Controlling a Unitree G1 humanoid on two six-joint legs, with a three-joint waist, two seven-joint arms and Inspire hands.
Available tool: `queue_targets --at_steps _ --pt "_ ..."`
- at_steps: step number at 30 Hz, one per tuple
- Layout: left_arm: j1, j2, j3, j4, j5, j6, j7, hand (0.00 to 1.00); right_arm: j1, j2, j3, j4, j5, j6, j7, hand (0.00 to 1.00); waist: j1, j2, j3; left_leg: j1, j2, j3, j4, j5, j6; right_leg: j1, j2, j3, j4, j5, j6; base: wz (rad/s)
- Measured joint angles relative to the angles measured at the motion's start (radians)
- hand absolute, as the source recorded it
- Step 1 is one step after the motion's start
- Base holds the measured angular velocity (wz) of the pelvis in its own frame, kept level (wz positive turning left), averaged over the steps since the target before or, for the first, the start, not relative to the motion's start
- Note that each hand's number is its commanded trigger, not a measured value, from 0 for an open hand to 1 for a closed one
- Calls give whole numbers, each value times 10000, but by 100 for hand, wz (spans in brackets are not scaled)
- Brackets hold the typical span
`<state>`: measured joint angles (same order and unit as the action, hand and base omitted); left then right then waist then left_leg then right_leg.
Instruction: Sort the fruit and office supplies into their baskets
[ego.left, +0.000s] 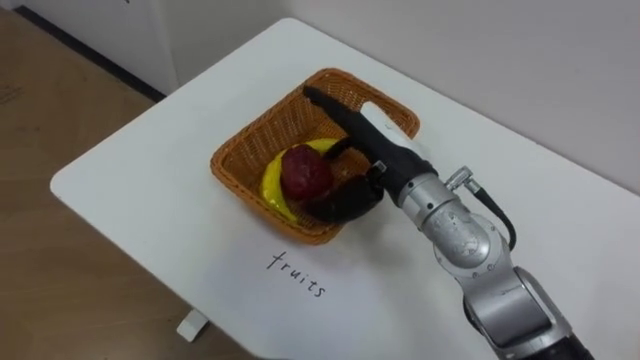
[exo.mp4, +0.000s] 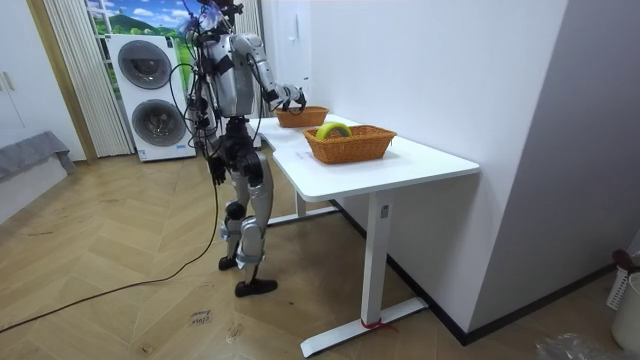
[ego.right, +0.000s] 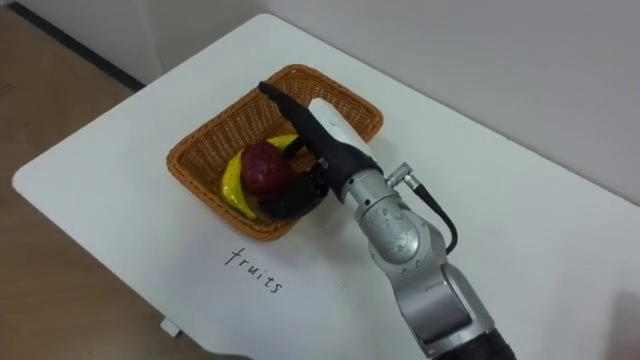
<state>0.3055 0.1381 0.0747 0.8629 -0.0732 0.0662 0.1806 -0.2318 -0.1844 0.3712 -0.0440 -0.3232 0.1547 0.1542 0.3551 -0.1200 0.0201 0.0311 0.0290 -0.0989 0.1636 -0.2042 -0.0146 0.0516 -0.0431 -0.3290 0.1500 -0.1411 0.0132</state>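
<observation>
A brown wicker basket (ego.left: 240, 160) stands on the white table (ego.left: 150, 180), with "fruits" handwritten in front of it. A yellow banana (ego.left: 275, 185) lies inside, and a dark red apple (ego.left: 305, 172) rests on it. My right hand (ego.left: 350, 195) reaches into the basket from the right. Its lower fingers are open beside the apple, and one finger (ego.left: 328, 108) stretches straight across the basket. In the room view I stand at the table's far end with this arm over the far basket (exo.mp4: 300, 117). My left hand (exo.mp4: 214, 168) hangs by my hip.
A second wicker basket (exo.mp4: 350, 145) holding something yellow-green stands nearer the room camera on the same table. The table backs onto a white wall. Two stacked washing machines (exo.mp4: 150, 95) stand behind me. The floor is wood.
</observation>
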Motion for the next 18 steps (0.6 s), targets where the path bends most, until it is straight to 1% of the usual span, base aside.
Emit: queue_targets --at_steps 4,7,10,14,16,17,18 --pt "-39 -33 -24 -11 -16 4 -130 0 0 -1 1 -1 78 -7 -16 0 -12 76 52 6 -16 6 34 0 0 1 -11 28 2 0 0 0" --pt "-37 -59 -26 -8 -33 2 -126 0 0 1 -8 -39 35 -15 -116 0 -60 114 66 7 -18 6 37 0 0 -3 -10 34 3 0 0 0" --pt "-40 -101 2 14 -40 0 -88 0 -68 3 -144 -68 20 -78 -231 0 -199 129 47 24 -20 24 27 2 3 -10 -8 144 3 0 1 -2" --pt "-114 -115 15 39 -35 -20 -106 0 -73 38 -699 -169 10 -240 -494 0 -267 132 23 93 -18 165 20 2 5 -28 -10 281 3 -1 2 -10" --pt "-259 -156 -16 126 -207 -36 -101 0 -103 44 -1128 -510 245 -304 -688 0 -488 182 0 143 -17 253 14 4 8 -33 -15 355 5 -1 2 -8" --pt "-275 -165 -22 138 -349 -37 -101 0 -109 44 -1223 -693 341 -315 -763 0 -528 207 -4 146 -17 294 14 4 10 -41 -15 399 5 -1 2 -17" --pt "-276 -172 -22 167 -467 -38 -107 0 -122 33 -1339 -1089 424 -351 -986 0 -613 265 -39 150 -11 402 12 5 11 -88 -9 526 5 -1 2 -21"
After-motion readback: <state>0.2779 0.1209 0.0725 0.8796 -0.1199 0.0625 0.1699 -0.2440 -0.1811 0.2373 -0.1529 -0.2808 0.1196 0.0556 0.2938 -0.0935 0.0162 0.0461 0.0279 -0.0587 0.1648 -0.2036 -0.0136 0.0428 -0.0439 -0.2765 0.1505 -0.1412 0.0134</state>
